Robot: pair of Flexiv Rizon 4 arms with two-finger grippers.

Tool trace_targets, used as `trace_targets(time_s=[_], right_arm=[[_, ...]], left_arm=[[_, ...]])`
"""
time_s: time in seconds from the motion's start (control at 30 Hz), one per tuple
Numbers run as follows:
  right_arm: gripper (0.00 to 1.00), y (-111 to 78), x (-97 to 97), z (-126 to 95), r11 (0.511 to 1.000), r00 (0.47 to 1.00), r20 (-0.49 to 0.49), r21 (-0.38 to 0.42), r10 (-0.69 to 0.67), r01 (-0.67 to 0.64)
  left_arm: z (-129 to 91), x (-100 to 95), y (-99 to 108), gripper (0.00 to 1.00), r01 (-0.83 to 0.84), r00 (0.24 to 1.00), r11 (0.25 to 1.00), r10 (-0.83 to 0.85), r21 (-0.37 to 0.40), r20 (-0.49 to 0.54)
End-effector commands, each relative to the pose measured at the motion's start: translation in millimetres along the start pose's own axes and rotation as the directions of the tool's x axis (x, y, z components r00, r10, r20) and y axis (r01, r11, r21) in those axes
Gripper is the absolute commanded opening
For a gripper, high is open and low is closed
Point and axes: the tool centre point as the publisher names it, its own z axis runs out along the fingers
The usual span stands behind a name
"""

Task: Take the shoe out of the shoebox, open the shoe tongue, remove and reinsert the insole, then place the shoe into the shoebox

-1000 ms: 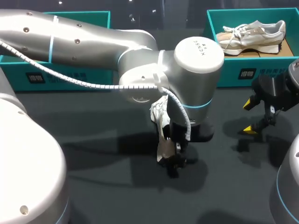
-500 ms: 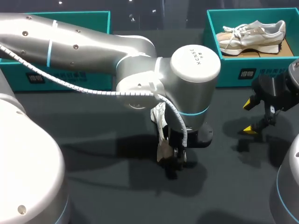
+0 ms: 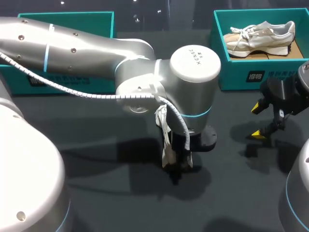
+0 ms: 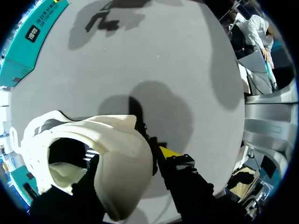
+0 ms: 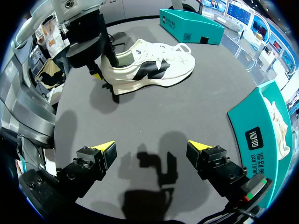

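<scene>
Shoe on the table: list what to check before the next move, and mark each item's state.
1. Left hand shut on the heel of the shoe: ok.
2. Shoe sole down over the table: ok.
3. Right hand open: ok.
4. Bare table between right hand and shoe: ok.
5. Tongue pulled open: cannot tell; the laces look threaded.
6. Right box free: not ok, a second shoe lies in it.
</scene>
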Motion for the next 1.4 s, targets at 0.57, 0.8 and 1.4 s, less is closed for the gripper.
trace_targets(time_s=[0.57, 0.8, 1.4], right_arm=[[1.00, 0.3, 1.4, 0, 1.000, 1.000, 0.003, 0.003, 0.001, -0.001], [1.00, 0.3, 1.4, 0, 1.000, 1.000, 0.003, 0.003, 0.001, -0.001], [1.00, 0.3, 1.4, 0, 1.000, 1.000, 0.003, 0.003, 0.001, -0.001]], left_arm=[[-40, -9.4, 13, 0.00, -0.018, 0.998, 0.999, 0.015, -0.048, -0.053], [-103, -32.6, 49, 0.00, -0.014, 1.000, 1.000, 0.014, -0.020, -0.019], [-134, -51.8, 65, 0.00, -0.030, 0.999, 0.999, 0.030, -0.032, -0.017]])
